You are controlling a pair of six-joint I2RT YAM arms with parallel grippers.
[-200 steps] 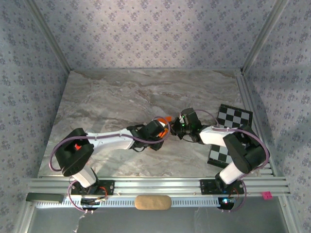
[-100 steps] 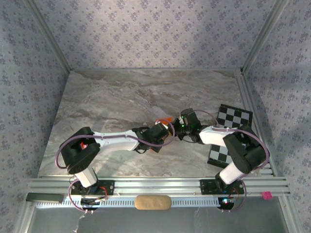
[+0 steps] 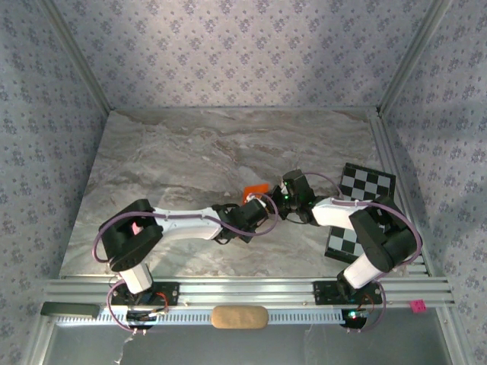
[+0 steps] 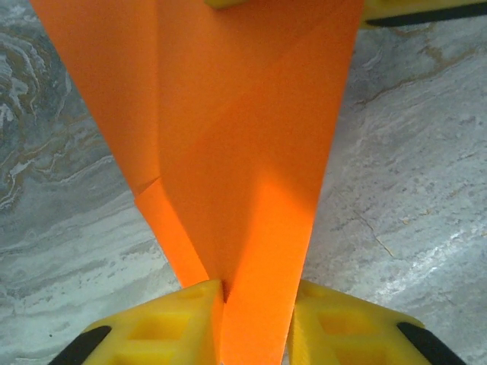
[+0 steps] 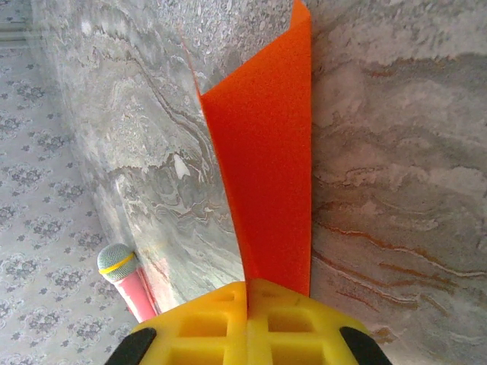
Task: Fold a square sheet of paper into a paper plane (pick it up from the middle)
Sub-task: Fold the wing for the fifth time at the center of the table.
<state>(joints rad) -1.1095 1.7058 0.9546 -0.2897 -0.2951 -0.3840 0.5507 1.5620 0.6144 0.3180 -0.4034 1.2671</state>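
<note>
Orange paper (image 3: 255, 189), folded and creased, sits just right of centre in the top view, between both claws over the marble table (image 3: 167, 160); we cannot tell if it touches the table. We see the left claw (image 4: 255, 298) part open around the paper's narrow end at the bottom of the left wrist frame. The right claw (image 5: 247, 293) is closed tight on another edge, bottom centre of its frame. A checkerboard card (image 3: 364, 190) lies at right. A pink stick (image 5: 131, 287) shows lower left.
</note>
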